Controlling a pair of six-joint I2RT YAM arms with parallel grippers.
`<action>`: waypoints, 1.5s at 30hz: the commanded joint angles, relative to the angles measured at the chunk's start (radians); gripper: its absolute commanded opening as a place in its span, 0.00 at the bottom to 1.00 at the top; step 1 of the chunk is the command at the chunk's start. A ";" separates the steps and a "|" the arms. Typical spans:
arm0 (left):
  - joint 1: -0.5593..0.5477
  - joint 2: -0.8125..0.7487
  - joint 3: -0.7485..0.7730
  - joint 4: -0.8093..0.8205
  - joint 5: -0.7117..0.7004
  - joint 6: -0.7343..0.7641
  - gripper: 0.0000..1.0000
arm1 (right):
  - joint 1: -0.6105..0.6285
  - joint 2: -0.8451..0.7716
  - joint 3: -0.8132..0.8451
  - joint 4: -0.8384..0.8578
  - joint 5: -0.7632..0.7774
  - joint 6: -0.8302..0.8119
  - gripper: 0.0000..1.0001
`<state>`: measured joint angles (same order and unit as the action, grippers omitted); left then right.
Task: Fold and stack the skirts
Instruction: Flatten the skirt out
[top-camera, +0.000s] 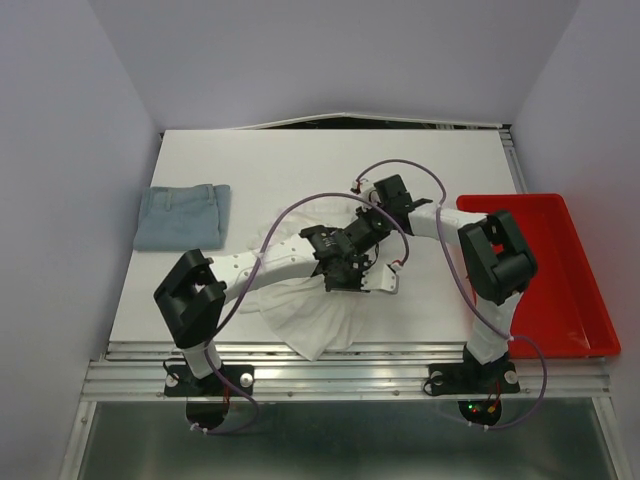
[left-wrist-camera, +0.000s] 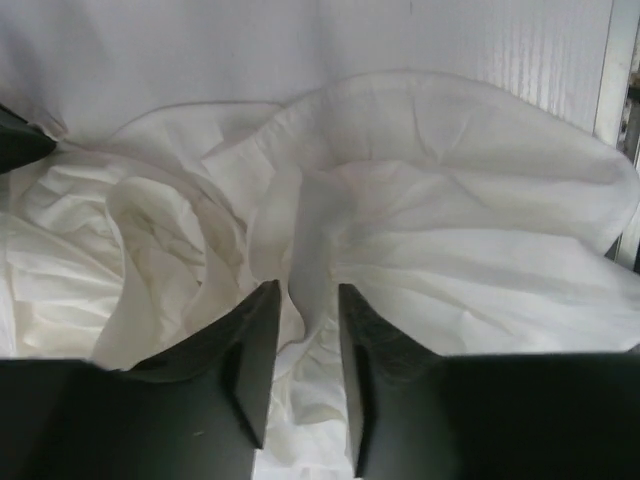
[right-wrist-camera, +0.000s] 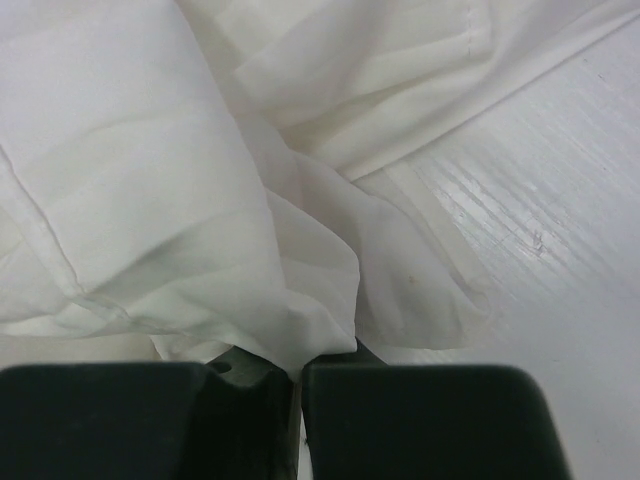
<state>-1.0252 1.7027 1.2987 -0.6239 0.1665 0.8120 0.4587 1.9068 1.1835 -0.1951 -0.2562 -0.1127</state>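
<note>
White skirt (top-camera: 318, 322) lies lengthwise near-far, approx (fanned end nearest).

The white pleated skirt (top-camera: 318, 322) lies rumpled centrally; the denim skirt (top-camera: 183, 215) sits folded far left.

Robot lab test cell, not a home. White table (top-camera: 300, 160) boxed in by plain pale walls (top-camera: 60, 150) at 9, 12 & 3 o'clock. Aluminium rails (top-camera: 350, 375) run along the 6 o'clock edge w/ two arm bases (top-camera: 210, 380) bolted on, purple cables (top-camera: 452, 270) looping loose. Red plastic tray (top-camera: 585, 300) at 3 o'clock. Small lit LEDs (top-camera: 470, 408) approx 5 o'clock, by the right base.
</note>
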 joint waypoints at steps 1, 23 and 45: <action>-0.004 -0.012 0.050 -0.120 -0.047 0.012 0.22 | -0.041 0.026 0.030 0.006 0.051 0.033 0.01; 0.293 -0.781 -0.421 0.059 0.163 0.306 0.00 | -0.212 -0.172 0.086 -0.298 0.029 -0.162 0.36; 0.327 -0.916 -0.552 0.179 0.269 0.012 0.48 | 0.089 -0.581 -0.360 -0.075 -0.043 -0.284 0.59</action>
<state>-0.7094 0.8303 0.6849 -0.4465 0.3767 0.9722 0.5701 1.3758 0.9146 -0.4633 -0.3737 -0.3305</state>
